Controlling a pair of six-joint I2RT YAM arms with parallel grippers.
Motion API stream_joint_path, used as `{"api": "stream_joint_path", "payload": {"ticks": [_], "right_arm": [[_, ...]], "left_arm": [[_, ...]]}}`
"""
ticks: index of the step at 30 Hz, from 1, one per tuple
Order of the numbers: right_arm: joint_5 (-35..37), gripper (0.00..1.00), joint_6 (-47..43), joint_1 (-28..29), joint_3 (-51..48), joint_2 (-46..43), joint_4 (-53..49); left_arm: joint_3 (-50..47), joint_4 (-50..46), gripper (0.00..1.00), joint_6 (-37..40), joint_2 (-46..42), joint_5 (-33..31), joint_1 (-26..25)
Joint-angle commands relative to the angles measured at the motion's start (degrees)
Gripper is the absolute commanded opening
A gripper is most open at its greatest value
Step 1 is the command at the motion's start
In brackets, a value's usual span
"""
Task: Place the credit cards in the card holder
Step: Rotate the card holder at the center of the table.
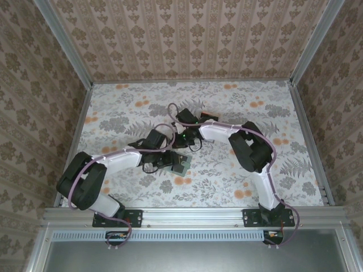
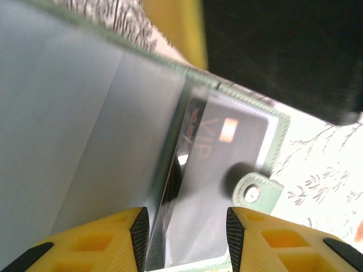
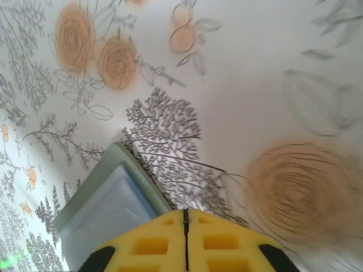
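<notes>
Floral-print table (image 1: 283,113) with the open grey-green card holder (image 1: 181,164) flat on it.

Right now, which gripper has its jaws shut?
The right gripper: its jaws are pressed together with no gap. The left gripper has its jaws apart over the open card holder.

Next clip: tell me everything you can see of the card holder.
The card holder is open, showing pale blue-grey inner panels and a stitched grey-green edge, seemingly soft leather or plastic. A dark card marked VIP sits behind its clear pocket; a snap tab with a metal stud sticks out beside it. The left fingers stand apart at its near edge.
</notes>
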Motion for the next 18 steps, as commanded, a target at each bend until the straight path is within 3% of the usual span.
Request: {"api": "stream_joint_path", "payload": {"ticks": [1, 8, 18], "right_arm": [[2.6, 0.11, -3.3, -2.7, 2.3, -7.5, -4.1], [11.7, 0.44, -7.3, -8.0, -4.5, -19.3, -4.0], [16.2, 0.67, -12.5, -18.6, -9.6, -23.9, -4.3]], "left_arm": [[3.7, -3.3, 0.44, 2.6, -2.2, -1.9, 1.1], [7.3, -3.2, 0.49, 4.7, -2.0, -1.4, 5.1], [23.4, -1.7, 0.5, 10.0, 13.9, 4.5, 7.2]]}}
